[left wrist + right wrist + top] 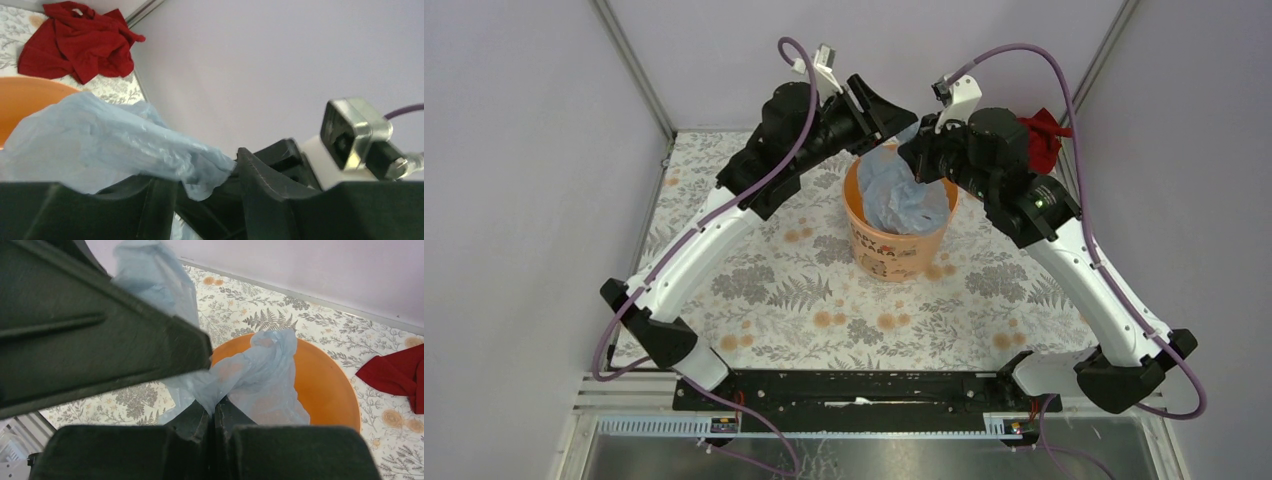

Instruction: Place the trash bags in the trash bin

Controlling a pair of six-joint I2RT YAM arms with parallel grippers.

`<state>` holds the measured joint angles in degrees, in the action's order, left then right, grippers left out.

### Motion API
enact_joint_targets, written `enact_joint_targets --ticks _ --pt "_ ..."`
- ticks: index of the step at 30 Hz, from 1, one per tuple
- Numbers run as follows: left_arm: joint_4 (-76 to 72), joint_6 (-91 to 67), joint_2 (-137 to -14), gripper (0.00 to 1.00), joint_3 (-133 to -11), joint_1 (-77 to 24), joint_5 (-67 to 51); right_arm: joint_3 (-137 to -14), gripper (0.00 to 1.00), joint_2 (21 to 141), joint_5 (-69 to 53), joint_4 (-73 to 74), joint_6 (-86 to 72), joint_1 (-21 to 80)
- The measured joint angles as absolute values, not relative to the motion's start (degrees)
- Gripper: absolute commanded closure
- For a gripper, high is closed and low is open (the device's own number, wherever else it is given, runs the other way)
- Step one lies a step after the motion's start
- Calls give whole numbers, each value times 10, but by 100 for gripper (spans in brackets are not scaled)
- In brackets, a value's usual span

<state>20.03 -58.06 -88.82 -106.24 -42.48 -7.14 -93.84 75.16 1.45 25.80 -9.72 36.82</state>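
Note:
The orange trash bin [894, 240] stands mid-table on the floral cloth. The pale blue trash bag [902, 190] sits partly inside it and rises above the rim. My right gripper [916, 160] is over the bin's far rim. In the right wrist view it [215, 409] is shut on a pinch of the bag [260, 375] above the bin [325, 385]. My left gripper [886, 108] hovers just behind the bin, jaws about half open. In the left wrist view the bag [110, 145] drapes loosely between the open jaws of that gripper [195, 175], and the bin's rim [25, 100] shows at the left.
A dark red cloth [1042, 135] lies at the back right corner; it also shows in the left wrist view [80, 40] and the right wrist view [395, 375]. White walls close in the back and sides. The two grippers are very close together above the bin.

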Motion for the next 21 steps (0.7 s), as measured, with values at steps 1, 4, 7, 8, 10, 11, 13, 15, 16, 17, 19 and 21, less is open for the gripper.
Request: enact_joint_targets --ticks 1,4,7,8,10,11,13,15,16,17,19,21 --pt "202 -572 -896 70 -1075 -427 -62 -938 81 751 15 258 -96 368" --pt "203 -547 -915 88 -1111 -428 -48 -938 57 749 16 258 -91 368" --pt "198 -523 -920 98 -1127 -420 -58 -929 25 738 21 258 -86 368" --pt "193 -520 -919 100 -1127 -415 -67 -922 17 731 24 259 -87 368" --pt "174 -514 -919 100 -1121 -399 -99 -904 7 710 30 258 -87 368" --pt "163 -513 -918 100 -1114 -390 -116 -894 3 698 35 260 -88 368" --pt "144 -512 -914 100 -1095 -375 -148 -877 0 669 40 268 -95 368" --pt "124 -512 -908 100 -1071 -362 -179 -870 0 649 41 272 -108 368" --pt "114 -513 -903 100 -1055 -357 -199 -870 0 640 41 276 -118 368" --pt "109 -513 -900 100 -1047 -356 -211 -870 0 633 41 277 -129 368" --pt "89 -514 -893 100 -1022 -354 -242 -874 0 622 42 282 -154 368" --pt "75 -515 -884 100 -1002 -352 -265 -881 0 618 55 290 -179 368"
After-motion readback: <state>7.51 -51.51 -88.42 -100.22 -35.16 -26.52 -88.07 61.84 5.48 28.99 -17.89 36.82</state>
